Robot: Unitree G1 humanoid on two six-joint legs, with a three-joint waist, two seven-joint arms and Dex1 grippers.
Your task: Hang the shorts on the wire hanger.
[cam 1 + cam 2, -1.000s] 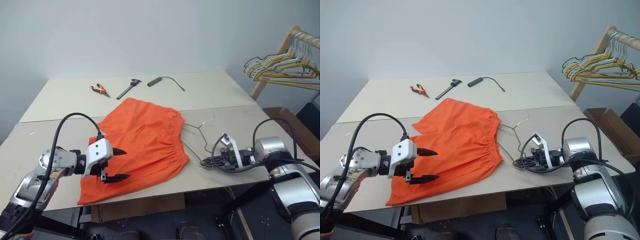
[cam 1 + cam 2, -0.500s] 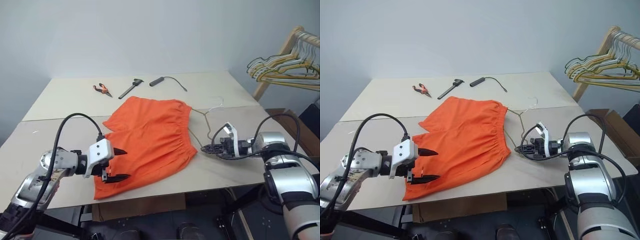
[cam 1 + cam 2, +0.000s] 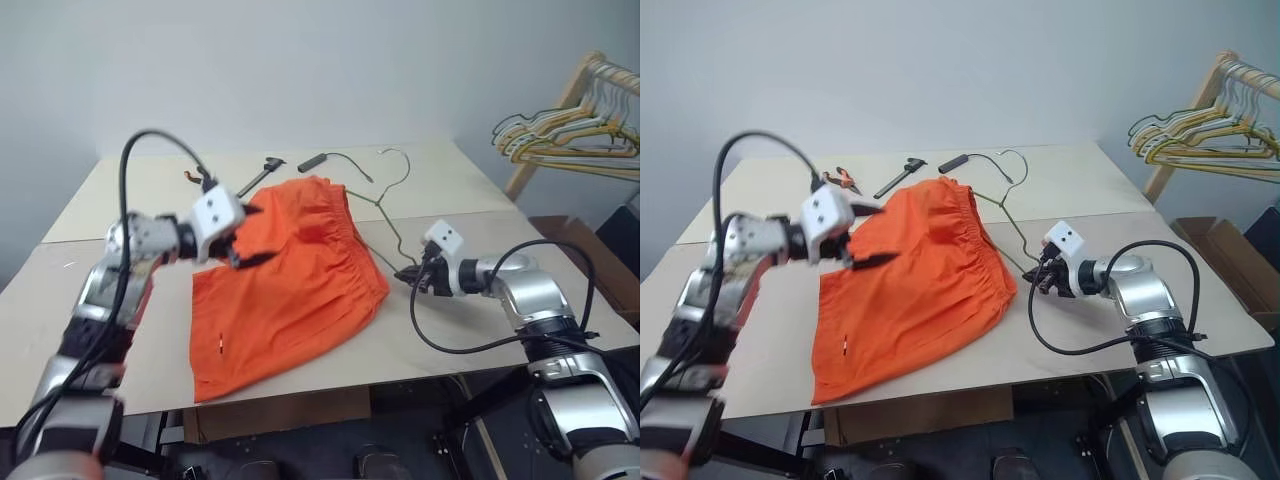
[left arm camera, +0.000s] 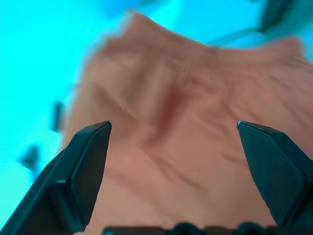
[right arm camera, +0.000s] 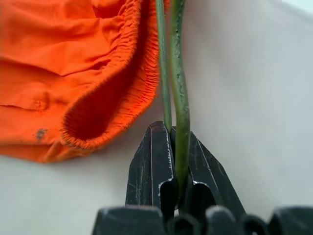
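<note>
Left gripper point(image 3: 248, 237), fingers spread wide, empty, poised above bright orange fabric shorts point(image 3: 280, 285) spread on pale beige tabletop point(image 3: 470, 310); right gripper point(image 3: 411, 277) clenched on thin olive-green wire hanger point(image 3: 385, 215) beside the waistband.

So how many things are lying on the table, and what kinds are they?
Clothes: 1, the shorts
Hangers: 1, the wire hanger, pinched by the right gripper
Hand tools: 2, the pliers and a dark tool
Cables: 1, the black cable
Total: 5
</note>
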